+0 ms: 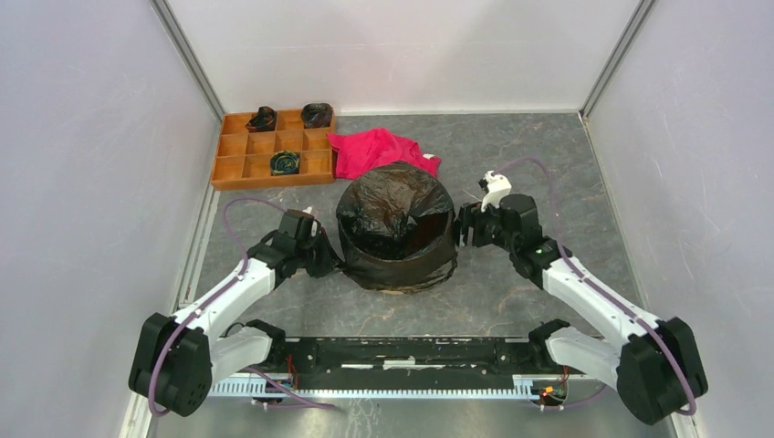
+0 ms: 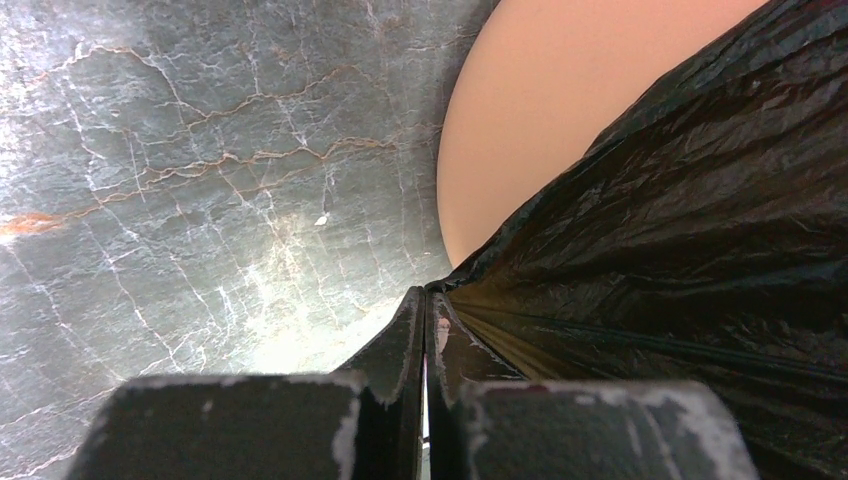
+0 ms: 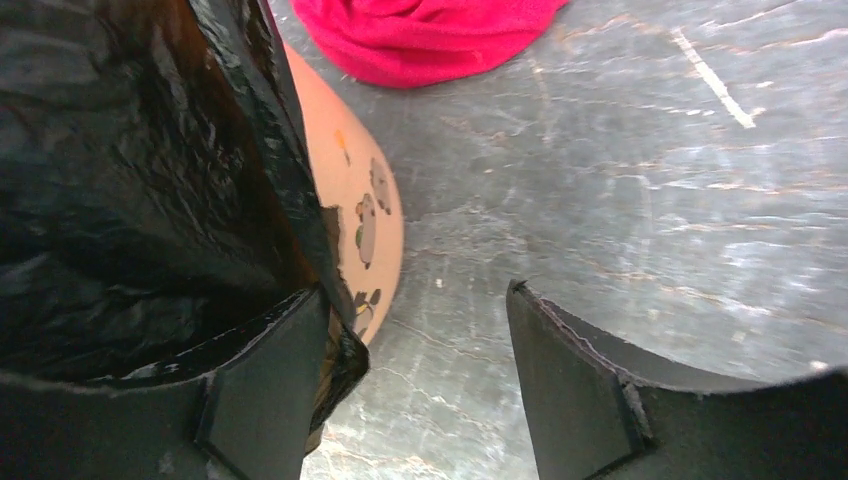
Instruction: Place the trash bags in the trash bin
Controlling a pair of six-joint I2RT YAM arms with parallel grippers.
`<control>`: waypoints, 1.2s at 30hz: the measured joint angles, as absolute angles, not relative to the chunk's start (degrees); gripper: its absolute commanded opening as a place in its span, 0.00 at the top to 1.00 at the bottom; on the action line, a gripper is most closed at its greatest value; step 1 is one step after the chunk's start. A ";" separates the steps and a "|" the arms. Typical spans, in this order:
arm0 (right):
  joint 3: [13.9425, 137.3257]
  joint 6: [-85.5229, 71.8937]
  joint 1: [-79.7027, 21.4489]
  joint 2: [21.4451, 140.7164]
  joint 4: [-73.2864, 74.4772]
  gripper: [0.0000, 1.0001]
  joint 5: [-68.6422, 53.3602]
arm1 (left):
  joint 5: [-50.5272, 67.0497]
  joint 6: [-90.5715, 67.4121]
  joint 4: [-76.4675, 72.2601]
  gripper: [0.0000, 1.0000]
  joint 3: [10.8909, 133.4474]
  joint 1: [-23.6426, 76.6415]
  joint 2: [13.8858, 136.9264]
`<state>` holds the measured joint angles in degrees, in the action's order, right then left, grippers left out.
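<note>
Hiding most of the trash bin (image 2: 540, 120), the trash bag (image 1: 397, 224); left tool (image 2: 426, 308) pinching it, right tool (image 3: 415, 300) spread.

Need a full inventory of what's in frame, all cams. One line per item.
trash bag: 1, glossy black, draped over the bin at table centre
trash bin: 1, light orange, under the bag, mostly covered
cloth: 1, red-pink, crumpled just behind the bin
tray: 1, orange, square compartments, far left of the table
small dark bundles: 3, two black in the tray's back row, one with green-yellow streaks in its front row
table: 1, grey marbled, under everything
left arm: 1, white and black, reaching to the bin's left side
right arm: 1, white and black, at the bin's right side
left hand: 1, black, shut on the trash bag
right hand: 1, black, open, one finger against the bag
</note>
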<state>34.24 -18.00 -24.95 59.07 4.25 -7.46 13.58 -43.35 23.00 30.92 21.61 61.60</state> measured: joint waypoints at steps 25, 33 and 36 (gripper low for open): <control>66.61 -4.54 -26.06 65.17 25.89 0.14 11.46 | 13.65 -45.34 19.62 0.98 29.50 21.61 61.76; 80.55 -1.10 -46.13 73.91 27.88 0.47 -10.15 | 13.67 -45.32 19.62 0.98 29.50 21.61 61.78; 78.96 0.19 -48.47 76.42 28.51 0.62 -18.15 | 13.67 -45.32 19.64 0.98 29.50 21.61 61.76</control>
